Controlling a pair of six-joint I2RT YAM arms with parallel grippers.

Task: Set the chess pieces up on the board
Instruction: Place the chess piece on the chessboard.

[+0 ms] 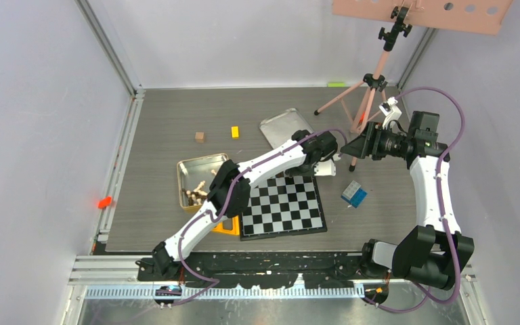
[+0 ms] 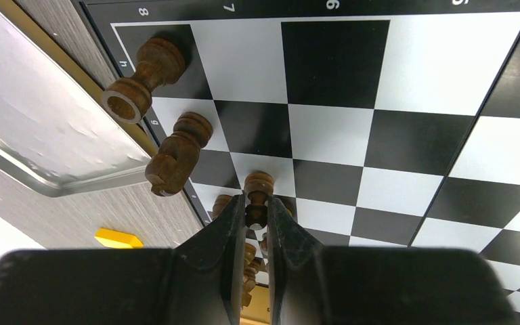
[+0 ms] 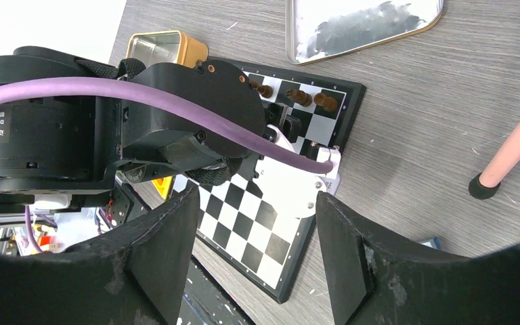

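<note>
Over the board's (image 1: 283,203) far right corner, top view: left gripper (image 1: 325,167) is low, its arm stretched diagonally across the surface (image 1: 156,122). Board lies by the near edge, about mid-width. Tin (image 1: 193,168) sits just off the board's left edge with loose pieces (image 1: 196,193) inside, partly hidden by the arm. Lid (image 1: 281,125) is just beyond the board's far edge. Cube (image 1: 200,137) and yellow block (image 1: 235,132) lie further left toward the far edge, apart from each other. Blue cube (image 1: 354,194) is near the board's right edge. Right gripper (image 1: 359,145) is raised past the far right corner, beside the tripod (image 1: 372,88).

Left wrist: left gripper (image 2: 254,206) is clenched on a dark piece (image 2: 258,184) over the board's second row in from the edge; can't tell if its base touches the square. Corner piece (image 2: 142,78) stands on the corner square and second piece (image 2: 178,152) on the next square along. A fourth piece (image 2: 221,203) shows just behind the left finger. Lid rim runs right beside the board border.

Right wrist: right gripper (image 3: 254,264) has its jaws spread wide, hanging off to the right of the board and looking down on the left arm's wrist (image 3: 108,128). Dark pieces line the far row near the lid.
</note>
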